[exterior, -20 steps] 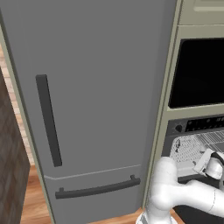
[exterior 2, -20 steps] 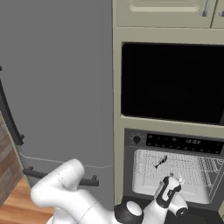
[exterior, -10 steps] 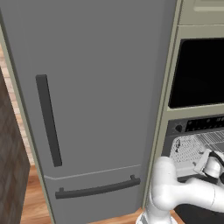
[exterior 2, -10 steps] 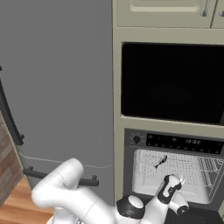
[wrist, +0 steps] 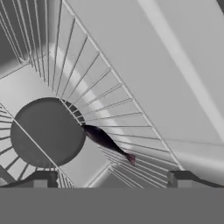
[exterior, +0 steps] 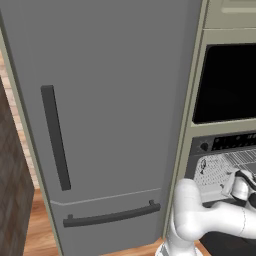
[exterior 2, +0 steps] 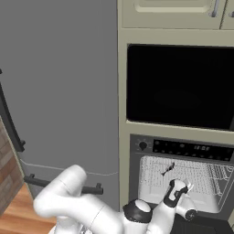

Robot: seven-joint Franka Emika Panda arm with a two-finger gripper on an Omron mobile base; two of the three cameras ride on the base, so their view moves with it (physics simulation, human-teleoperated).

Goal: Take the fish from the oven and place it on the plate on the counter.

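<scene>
I have the hand [exterior 2: 179, 189] spread wide and empty at the mouth of the oven [exterior 2: 180, 176]. The fish [wrist: 106, 141] lies on the wire rack [wrist: 65, 57] straight ahead between my fingertips, its long axis slanting across the gap. No readable lettering that I can make out
</scene>
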